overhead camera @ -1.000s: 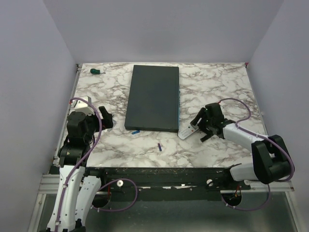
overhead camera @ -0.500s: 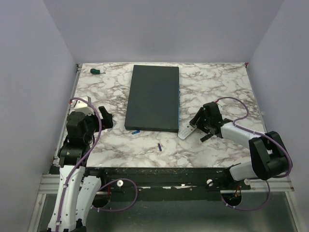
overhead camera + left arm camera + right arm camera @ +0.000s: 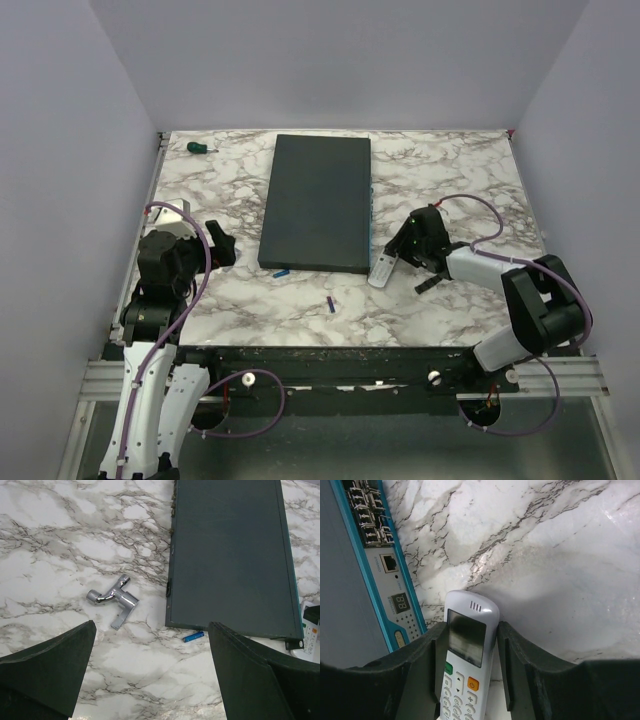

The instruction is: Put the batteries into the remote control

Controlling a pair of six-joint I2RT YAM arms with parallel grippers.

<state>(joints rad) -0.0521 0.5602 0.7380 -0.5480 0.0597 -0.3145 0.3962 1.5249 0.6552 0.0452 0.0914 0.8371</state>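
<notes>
The remote control (image 3: 465,680), face up on the tabletop (image 3: 560,555) at lower centre of the right wrist view, looks light, stiff and slick-sided (best pinched squarely across its long edges); the right end effector (image 3: 469,640) straddles those edges part-closed, though I cannot tell whether it presses them, and the left end effector (image 3: 152,630) gapes wide and empty.

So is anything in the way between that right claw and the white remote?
Nothing visible. The right gripper straddles the remote control, one finger close on each side, on the marble table. The dark grey slab lies beside them, not between.
</notes>
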